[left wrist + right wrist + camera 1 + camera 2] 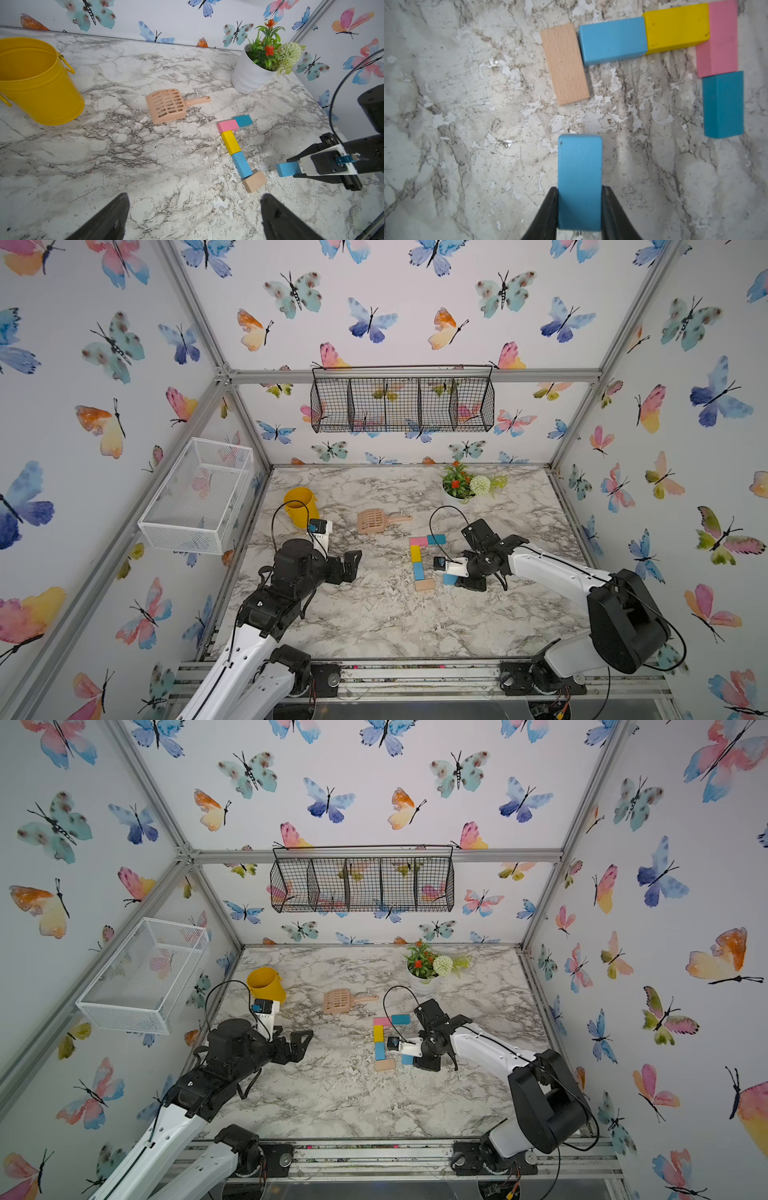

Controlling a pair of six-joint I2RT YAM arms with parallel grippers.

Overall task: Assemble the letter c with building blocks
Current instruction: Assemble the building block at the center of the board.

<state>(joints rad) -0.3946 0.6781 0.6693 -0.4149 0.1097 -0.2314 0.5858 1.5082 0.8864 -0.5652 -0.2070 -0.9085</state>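
Left hand point(353, 566) gapes empty. Right hand point(580, 188) clamps a light blue block point(580, 166) at three o'clock of, and apart from, the tan block point(564, 63). On the table point(374, 614), the letter c point(416, 556) continues toward twelve: second light blue block point(612, 40), yellow block point(677, 27), pink block point(722, 41); teal block point(723, 104) points three o'clock.

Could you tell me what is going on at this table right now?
The robot is building a letter C on the marble table. Five pieces are laid: a teal block and pink block as one arm, a yellow block and blue block as the spine, a tan block starting the other arm. The right gripper is shut on the last blue block, near the tan one but apart from it. The left gripper is open and empty.
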